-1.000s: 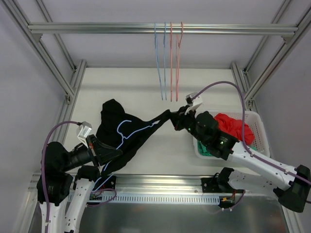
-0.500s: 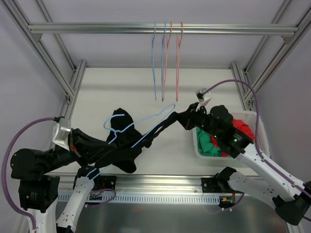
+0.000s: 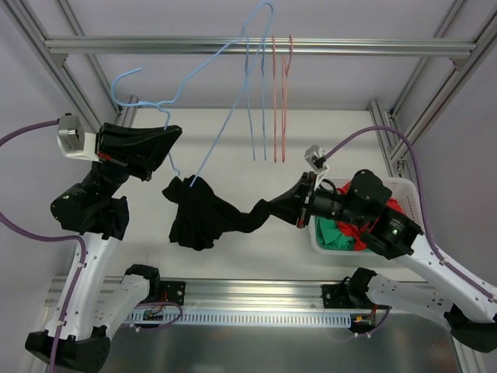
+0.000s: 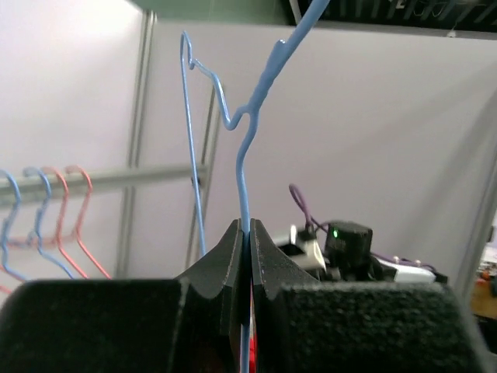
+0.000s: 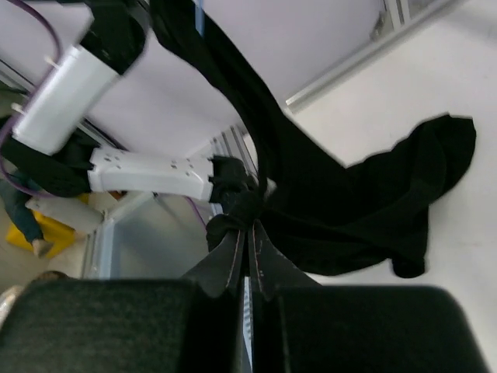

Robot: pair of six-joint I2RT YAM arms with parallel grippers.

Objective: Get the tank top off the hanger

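In the top view my left gripper [image 3: 172,134] is raised high over the table's left side. It is shut on the wire of a light blue hanger [image 3: 225,109]; the left wrist view shows the hanger wire [image 4: 241,155] pinched at the left gripper [image 4: 248,230]. The black tank top [image 3: 198,219] hangs bunched from the hanger's low end. One stretched corner runs right to my right gripper [image 3: 297,206]. In the right wrist view the right gripper [image 5: 248,227] is shut on that gathered black tank top [image 5: 349,202].
A white basket [image 3: 414,192] holding red and green clothes sits at the right, under my right arm. Blue and red hangers [image 3: 273,93] hang from the overhead rail [image 3: 155,45]. Aluminium frame posts stand at the table's corners.
My left arm has swung up from the table, lifting the hanger high. The tank top has slid down to the hanger's low end and bunched there, while the right gripper kept hold of its corner.
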